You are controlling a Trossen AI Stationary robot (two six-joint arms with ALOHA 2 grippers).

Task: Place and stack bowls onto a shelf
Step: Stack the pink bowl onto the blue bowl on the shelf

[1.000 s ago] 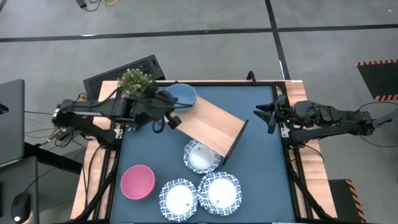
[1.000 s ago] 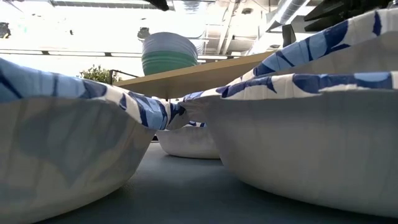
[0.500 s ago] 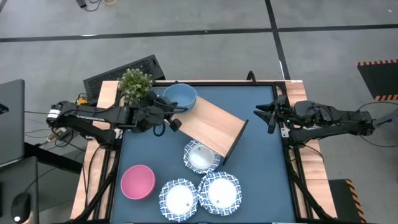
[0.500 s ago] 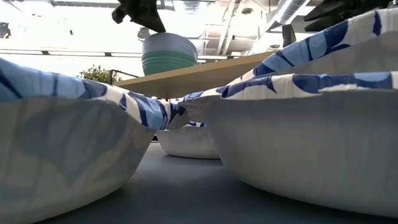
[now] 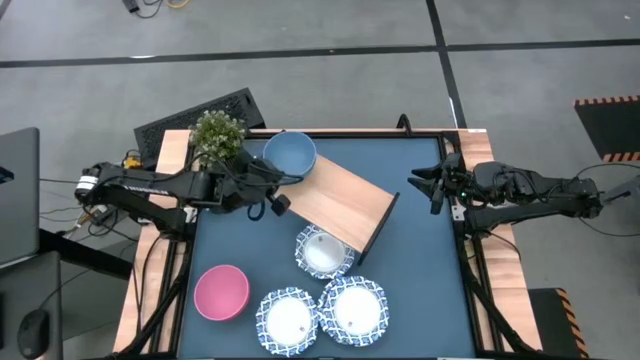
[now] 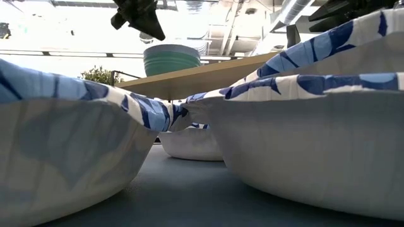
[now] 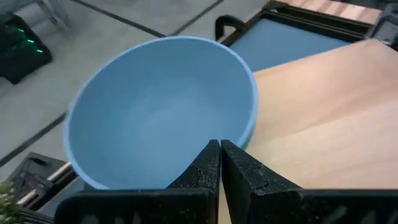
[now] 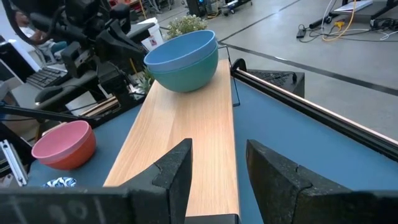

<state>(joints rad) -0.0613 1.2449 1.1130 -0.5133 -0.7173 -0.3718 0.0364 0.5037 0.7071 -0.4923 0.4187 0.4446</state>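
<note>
The table point(image 5: 420, 260) carried the shelf point(image 5: 335, 205), set at an angle. A green bowl point(image 8: 185, 73) sat on its far end. The pink bowl point(image 5: 221, 292) and three white bowls point(image 5: 322, 251) stood off the shelf. My left pincer point(image 5: 275, 190) hovered beside the green bowl, fingers point(image 7: 239, 169) together. My right pincer point(image 5: 425, 184) waited at the table's right edge, fingers point(image 8: 280, 168) apart.

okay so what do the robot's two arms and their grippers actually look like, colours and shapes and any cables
Both arms are dark, near-black jointed links seen from above, with thin cables trailing near the left arm's base. The left gripper has two matte black, wedge-shaped fingers with a rough, textured surface. The right gripper has the same kind of black, blocky fingers, broad and angular, on a dark crossbar. No coloured markings show.
</note>
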